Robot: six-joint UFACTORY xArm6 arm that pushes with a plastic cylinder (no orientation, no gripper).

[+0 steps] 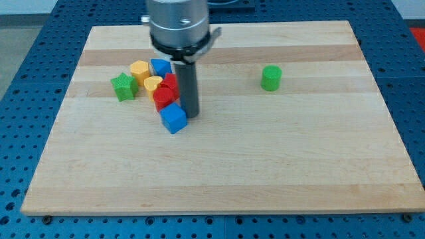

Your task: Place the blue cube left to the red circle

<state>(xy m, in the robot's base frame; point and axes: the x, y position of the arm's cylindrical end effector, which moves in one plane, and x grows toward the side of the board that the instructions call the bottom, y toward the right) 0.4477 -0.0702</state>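
Note:
The blue cube (pixel 174 119) lies on the wooden board (pixel 265 159), just below and right of a cluster of blocks. My tip (pixel 190 115) is at the cube's upper right edge, touching or nearly touching it. Two red blocks sit above the cube: one red block (pixel 164 98) directly above it and another red block (pixel 170 82) higher, partly hidden by the rod. The one directly above the cube is the red circle.
A yellow heart-like block (pixel 153 83), a yellow block (pixel 139 69), a second blue block (pixel 160 67) and a green star-like block (pixel 124 87) form the cluster at the view's upper left. A green cylinder (pixel 271 78) stands alone at the upper right.

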